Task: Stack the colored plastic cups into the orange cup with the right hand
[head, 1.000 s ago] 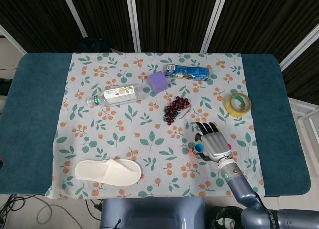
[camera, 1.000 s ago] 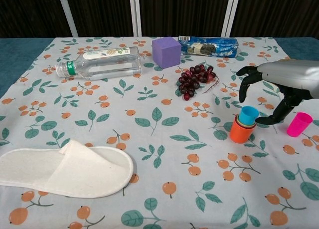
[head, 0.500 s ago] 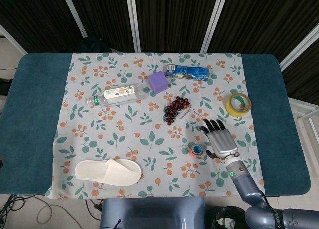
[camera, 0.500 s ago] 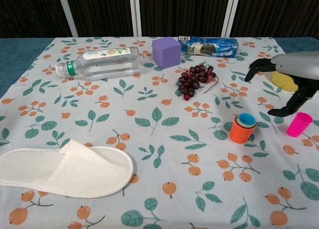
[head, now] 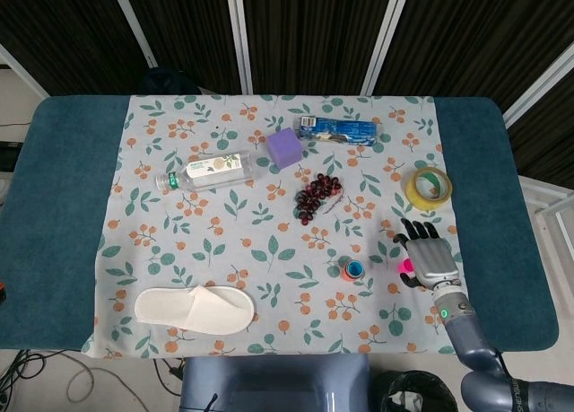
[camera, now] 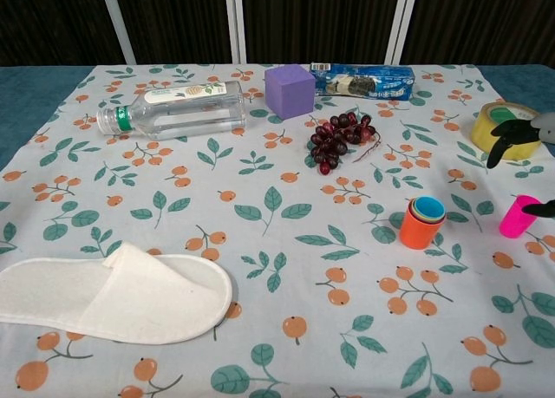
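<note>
Going for the pink cup now; right hand hovers beside it, fingers spread, empty. Next: grab, drop into orange cup.

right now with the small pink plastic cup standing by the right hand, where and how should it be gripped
Probably around the upper side wall of the small pink plastic cup, just below the rim, coming from its right. It stands upright and alone on the floral cloth, with the orange plastic cup stack to its left. The right hand sits beside it with fingers apart, so thumb and fingers can close across the wall.
</note>
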You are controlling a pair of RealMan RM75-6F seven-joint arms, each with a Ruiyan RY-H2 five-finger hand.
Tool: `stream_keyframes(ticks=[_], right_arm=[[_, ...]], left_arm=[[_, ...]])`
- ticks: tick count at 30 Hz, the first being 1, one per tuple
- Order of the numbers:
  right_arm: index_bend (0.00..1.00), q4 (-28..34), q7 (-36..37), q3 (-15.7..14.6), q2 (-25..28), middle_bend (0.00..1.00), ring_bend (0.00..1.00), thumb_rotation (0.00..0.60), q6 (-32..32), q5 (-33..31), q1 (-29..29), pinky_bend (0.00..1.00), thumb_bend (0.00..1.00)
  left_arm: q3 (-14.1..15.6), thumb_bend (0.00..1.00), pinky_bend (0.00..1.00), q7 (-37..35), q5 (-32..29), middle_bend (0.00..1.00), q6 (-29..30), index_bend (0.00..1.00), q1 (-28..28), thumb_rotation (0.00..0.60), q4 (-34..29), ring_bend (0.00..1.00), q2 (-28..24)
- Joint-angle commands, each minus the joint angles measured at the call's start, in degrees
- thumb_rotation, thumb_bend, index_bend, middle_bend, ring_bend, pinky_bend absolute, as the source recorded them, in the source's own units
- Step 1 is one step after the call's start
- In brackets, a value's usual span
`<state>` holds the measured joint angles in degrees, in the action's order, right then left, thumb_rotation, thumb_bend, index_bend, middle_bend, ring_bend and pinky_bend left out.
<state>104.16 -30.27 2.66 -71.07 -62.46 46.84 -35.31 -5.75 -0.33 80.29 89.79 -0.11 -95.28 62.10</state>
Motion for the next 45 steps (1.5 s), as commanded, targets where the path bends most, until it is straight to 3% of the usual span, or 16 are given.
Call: stream_keyframes(ticks=[1, 17, 45], right_arm=[[0.29, -1.6, 1.1, -0.1, -0.8, 0.00, 0.00, 0.600, 0.4, 0.4, 0.6, 0.00, 0.36], [0.37, -7.5, 4.8, -0.3, -3.4, 0.00, 0.00, 0.600, 0.7, 3.1, 2.8, 0.00, 0.36], [0.42, -8.2, 6.1, 0.6, -3.9, 0.00, 0.00, 0.600, 1.7, 4.7, 4.1, 0.00, 0.36]], left_arm=[[0.0, 0.82, 0.12, 0.0, 0.0, 0.00, 0.0, 0.10, 0.0, 0.600, 0.0, 0.00, 0.0], [0.0, 0.82, 0.12, 0.0, -0.3, 0.00, -0.2, 0.10, 0.0, 0.600, -0.1, 0.00, -0.1], [0.0, 0.82, 0.14, 0.5, -0.5, 0.00, -0.4, 0.10, 0.0, 0.600, -0.4, 0.00, 0.0]])
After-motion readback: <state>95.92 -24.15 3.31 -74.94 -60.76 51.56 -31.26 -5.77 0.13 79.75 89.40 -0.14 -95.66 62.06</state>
